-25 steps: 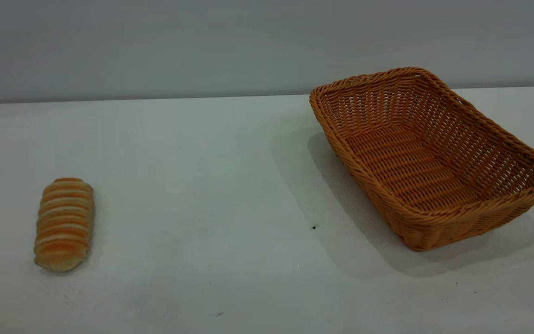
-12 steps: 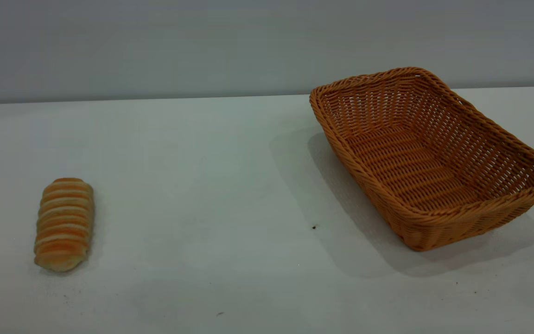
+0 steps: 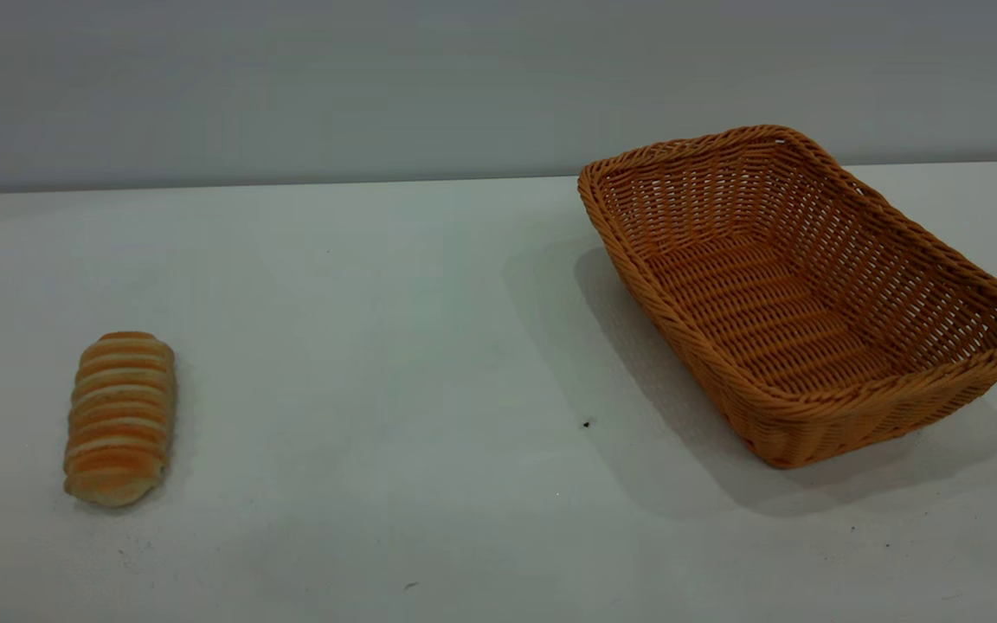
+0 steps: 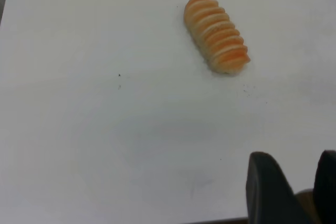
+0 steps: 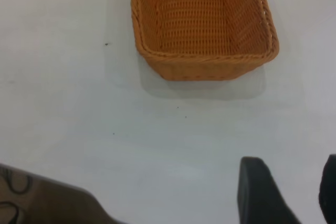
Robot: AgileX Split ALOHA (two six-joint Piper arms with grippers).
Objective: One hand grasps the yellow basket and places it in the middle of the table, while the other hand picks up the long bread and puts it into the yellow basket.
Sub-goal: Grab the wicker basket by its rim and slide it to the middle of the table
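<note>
The long bread (image 3: 120,418), striped orange and cream, lies alone on the left part of the white table (image 3: 395,346). The yellow basket (image 3: 758,311) stands empty at the right, turned at an angle, its far corner near the table's back edge. Neither arm shows in the exterior view. In the left wrist view my left gripper (image 4: 294,156) hovers open over bare table, well short of the bread (image 4: 216,34). In the right wrist view my right gripper (image 5: 290,160) is open too, apart from the basket (image 5: 202,19), with nothing between its fingers.
A grey wall (image 3: 291,86) rises behind the table's back edge. A few dark specks (image 3: 586,423) dot the tabletop between bread and basket. The table's near edge and a brown surface with a looped cable (image 5: 21,198) show in the right wrist view.
</note>
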